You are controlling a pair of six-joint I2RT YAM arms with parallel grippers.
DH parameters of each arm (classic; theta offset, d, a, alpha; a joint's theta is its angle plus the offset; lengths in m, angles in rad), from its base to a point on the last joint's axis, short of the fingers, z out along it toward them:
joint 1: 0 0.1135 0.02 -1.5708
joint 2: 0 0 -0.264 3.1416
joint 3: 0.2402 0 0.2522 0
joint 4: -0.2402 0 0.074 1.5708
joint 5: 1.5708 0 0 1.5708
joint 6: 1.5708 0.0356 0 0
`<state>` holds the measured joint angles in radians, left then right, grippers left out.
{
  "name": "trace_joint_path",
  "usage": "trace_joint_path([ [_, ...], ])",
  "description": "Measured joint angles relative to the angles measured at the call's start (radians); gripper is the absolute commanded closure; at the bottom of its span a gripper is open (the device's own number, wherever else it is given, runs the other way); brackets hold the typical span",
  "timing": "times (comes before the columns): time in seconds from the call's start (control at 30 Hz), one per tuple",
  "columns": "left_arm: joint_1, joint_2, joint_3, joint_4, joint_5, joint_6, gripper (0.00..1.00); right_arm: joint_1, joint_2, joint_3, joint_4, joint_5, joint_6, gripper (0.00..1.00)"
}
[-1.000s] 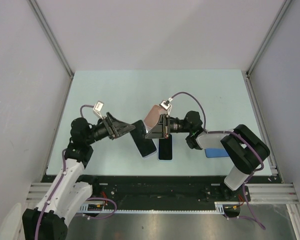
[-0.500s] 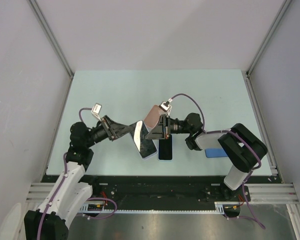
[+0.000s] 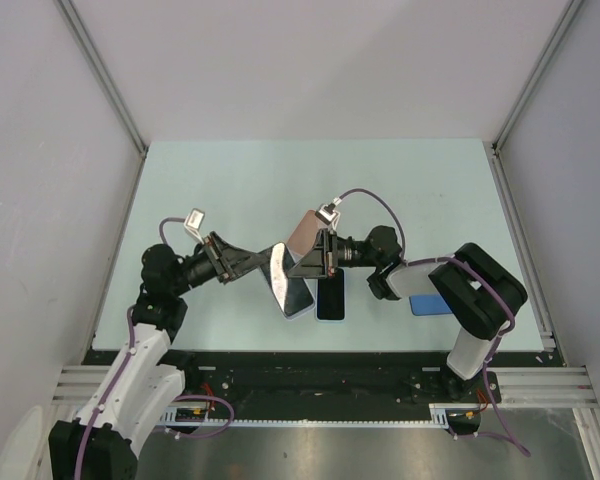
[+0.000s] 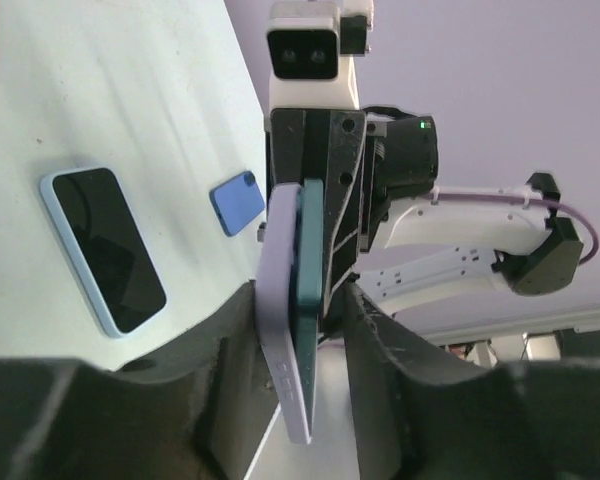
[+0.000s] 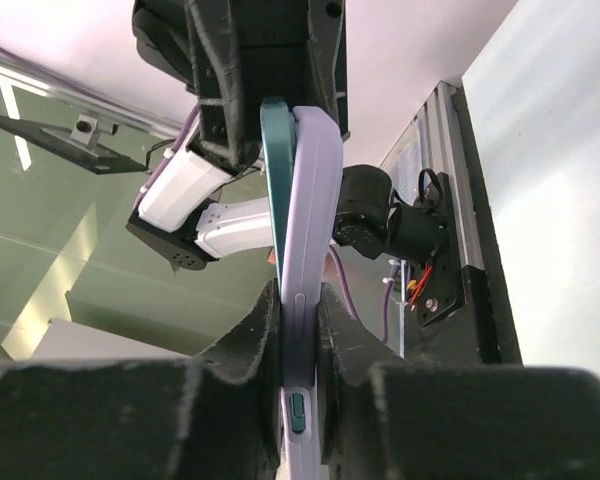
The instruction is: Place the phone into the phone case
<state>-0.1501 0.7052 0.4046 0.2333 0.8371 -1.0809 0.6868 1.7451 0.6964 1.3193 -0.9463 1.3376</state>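
A teal phone (image 5: pixel 274 170) lies against a lavender phone case (image 5: pixel 306 200), its far end standing slightly off the case. My right gripper (image 5: pixel 300 300) is shut on the pair, which is held nearly flat above the table (image 3: pixel 230 180). In the top view they show as a tilted grey slab (image 3: pixel 285 278) between both grippers. My left gripper (image 4: pixel 298 300) is open and straddles the case (image 4: pixel 280 300) and phone (image 4: pixel 313 250). One finger touches the case and a narrow gap shows on the phone side. The left gripper (image 3: pixel 263 265) faces the right gripper (image 3: pixel 305 268).
A black-screened phone in a light blue case (image 3: pixel 330 298) lies flat just under the grippers; it also shows in the left wrist view (image 4: pixel 105 250). A pink case (image 3: pixel 304 232) sits behind the right gripper. A small blue item (image 3: pixel 430 305) lies near the right arm.
The phone and case are still held nearly flat. The left gripper has stayed in place around them. The right gripper has kept its place.
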Motion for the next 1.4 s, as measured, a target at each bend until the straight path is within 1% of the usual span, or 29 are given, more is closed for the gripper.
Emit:
trace_joint_path([
  [0.07, 0.0, -0.002, 0.001, -0.011, 0.005, 0.004, 0.38, 0.0, 0.0, 0.001, -0.006, 0.001, -0.003, 0.96],
  [0.17, -0.002, -0.018, 0.003, -0.021, 0.007, -0.004, 0.36, -0.001, 0.001, 0.001, -0.023, 0.006, -0.003, 0.96],
  [0.3, -0.002, -0.046, -0.001, -0.015, -0.005, -0.056, 0.36, 0.0, 0.001, 0.002, -0.018, 0.007, -0.003, 0.96],
  [0.67, -0.002, -0.091, -0.086, 0.097, -0.052, -0.278, 0.35, 0.013, 0.0, 0.002, -0.017, 0.0, -0.007, 0.94],
  [0.87, -0.002, -0.126, -0.094, 0.077, -0.075, -0.354, 0.33, 0.023, 0.0, 0.005, -0.005, -0.002, -0.023, 0.91],
  [1.0, -0.002, -0.122, -0.094, 0.052, -0.074, -0.385, 0.36, 0.031, 0.0, 0.005, -0.013, -0.01, -0.042, 0.91],
  [1.03, -0.002, -0.122, -0.093, 0.046, -0.073, -0.388, 0.37, 0.034, 0.0, 0.005, -0.016, -0.013, -0.049, 0.9],
  [1.13, -0.002, -0.123, -0.09, 0.011, -0.074, -0.394, 0.48, 0.042, 0.0, 0.005, -0.021, -0.014, -0.059, 0.88],
  [1.17, -0.002, -0.123, -0.089, 0.001, -0.074, -0.395, 0.57, 0.044, 0.0, 0.005, -0.02, -0.014, -0.06, 0.87],
  [1.2, -0.002, -0.123, -0.089, -0.009, -0.074, -0.394, 0.62, 0.045, 0.0, 0.005, -0.02, -0.015, -0.061, 0.82],
  [1.23, -0.002, -0.122, -0.089, -0.019, -0.074, -0.393, 0.67, 0.047, 0.0, 0.005, -0.02, -0.015, -0.064, 0.8],
  [1.27, -0.002, -0.121, -0.089, -0.029, -0.074, -0.387, 0.76, 0.047, 0.0, 0.006, -0.013, -0.015, -0.064, 0.78],
  [1.3, -0.002, -0.12, -0.089, -0.033, -0.075, -0.386, 0.8, 0.047, 0.0, 0.006, -0.012, -0.016, -0.064, 0.74],
  [1.33, -0.002, -0.118, -0.088, -0.032, -0.075, -0.37, 0.9, 0.047, 0.0, 0.006, -0.015, -0.018, -0.061, 0.72],
  [1.37, -0.002, -0.116, -0.087, -0.033, -0.075, -0.364, 0.95, 0.048, 0.002, 0.006, -0.017, -0.022, -0.055, 0.69],
  [1.4, -0.002, -0.113, -0.087, -0.035, -0.074, -0.345, 1.0, 0.049, 0.002, 0.006, -0.02, -0.024, -0.05, 0.63],
])
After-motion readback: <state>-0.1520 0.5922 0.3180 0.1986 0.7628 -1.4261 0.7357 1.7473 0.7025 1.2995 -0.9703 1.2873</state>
